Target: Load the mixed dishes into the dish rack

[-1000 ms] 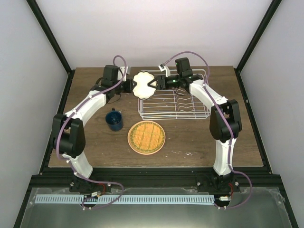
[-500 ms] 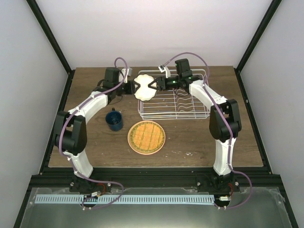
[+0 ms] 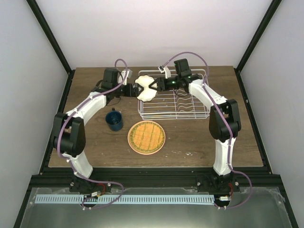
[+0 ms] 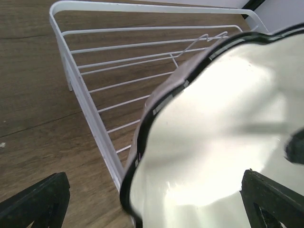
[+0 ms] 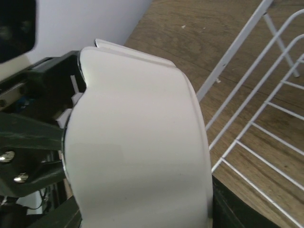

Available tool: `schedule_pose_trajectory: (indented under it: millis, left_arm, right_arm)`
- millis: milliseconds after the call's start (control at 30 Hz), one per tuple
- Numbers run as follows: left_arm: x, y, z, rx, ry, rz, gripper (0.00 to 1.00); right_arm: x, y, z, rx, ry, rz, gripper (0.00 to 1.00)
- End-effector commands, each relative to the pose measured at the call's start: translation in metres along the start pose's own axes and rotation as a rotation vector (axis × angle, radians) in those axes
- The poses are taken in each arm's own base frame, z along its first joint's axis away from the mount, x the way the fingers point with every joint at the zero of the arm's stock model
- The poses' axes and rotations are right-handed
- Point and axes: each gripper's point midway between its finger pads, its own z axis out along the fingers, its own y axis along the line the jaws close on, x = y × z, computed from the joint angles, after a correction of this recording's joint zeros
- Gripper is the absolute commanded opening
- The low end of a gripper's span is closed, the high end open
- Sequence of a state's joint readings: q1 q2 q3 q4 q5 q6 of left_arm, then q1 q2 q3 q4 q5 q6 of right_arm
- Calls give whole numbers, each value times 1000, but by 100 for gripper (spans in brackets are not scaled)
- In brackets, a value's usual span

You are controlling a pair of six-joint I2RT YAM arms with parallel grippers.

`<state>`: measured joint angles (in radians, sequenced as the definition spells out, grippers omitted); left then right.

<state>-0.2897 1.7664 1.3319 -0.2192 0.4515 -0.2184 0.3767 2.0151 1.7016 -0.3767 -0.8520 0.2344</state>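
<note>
Top external view: the small glossy white scallop-edged bowl (image 3: 145, 88) is up in the air and tipped on its side, right over the left edge of the white wire dish rack (image 3: 190, 115), toward its far-left corner. The rack sits by the far edge of the dark wooden table (image 3: 199, 142). The right gripper (image 3: 153, 85) looks clamped across the bowl. The left gripper (image 3: 135, 89) is spread wide around it, with one finger clearly off the rim in the left wrist view. My worry is that the bowl is slick and held at an angle, so it could slip, clip the rack's rim wire and roll out onto the table. If the right arm swings before the left backs out, the bowl could smack those fingers. The dark blue handled mug (image 3: 114, 119) and round orange plate (image 3: 146, 137) are waiting mid-table.
</note>
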Motion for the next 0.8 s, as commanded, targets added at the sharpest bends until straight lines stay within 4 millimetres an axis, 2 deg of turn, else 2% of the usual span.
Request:
schedule_pose_trajectory:
  millis: [0, 233, 333, 567, 767]
  left_arm:
    - [-16, -5, -33, -2, -47, 42, 100]
    - [-56, 13, -97, -70, -180, 36, 100]
    - [-64, 20, -113, -128, -199, 61, 100]
    - [-59, 30, -118, -182, -211, 49, 100]
    - [-54, 31, -118, -186, -204, 46, 100]
  right_arm:
    - [-40, 17, -19, 56, -80, -136, 32]
    - [-60, -3, -37, 283, -111, -191, 32]
    - [-70, -13, -47, 422, -125, -231, 32]
    - [-79, -42, -70, 788, -126, -324, 31]
    - [-79, -42, -66, 1035, -89, -452, 31]
